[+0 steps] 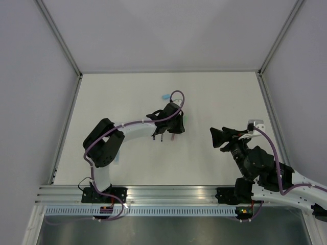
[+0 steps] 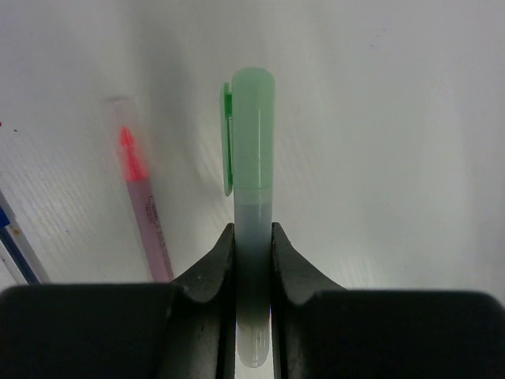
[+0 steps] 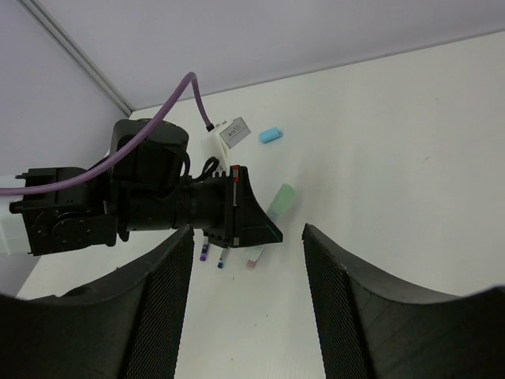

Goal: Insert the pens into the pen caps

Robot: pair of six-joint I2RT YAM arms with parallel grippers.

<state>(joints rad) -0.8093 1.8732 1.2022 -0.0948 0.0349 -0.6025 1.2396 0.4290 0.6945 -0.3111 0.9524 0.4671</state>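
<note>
My left gripper (image 2: 252, 230) is shut on the pale barrel of a pale green marker (image 2: 254, 142). A green clipped cap sits on the marker's far end, which points away over the table. Left of it lies a pink pen (image 2: 147, 213) with its tip in a clear cap, and a dark blue pen (image 2: 17, 251) shows at the frame edge. From the right wrist I see that left gripper (image 3: 241, 213) low over the table, the green marker (image 3: 281, 200) jutting past it, and pen ends (image 3: 223, 259) below it. A light blue pen cap (image 3: 271, 135) lies beyond. My right gripper (image 3: 246, 233) hangs open and empty, off to the right (image 1: 218, 139).
The light blue pen cap (image 1: 165, 96) sits alone toward the back of the white table (image 1: 127, 168). Grey walls close the table on three sides. An aluminium rail (image 1: 168, 194) with both arm bases runs along the near edge.
</note>
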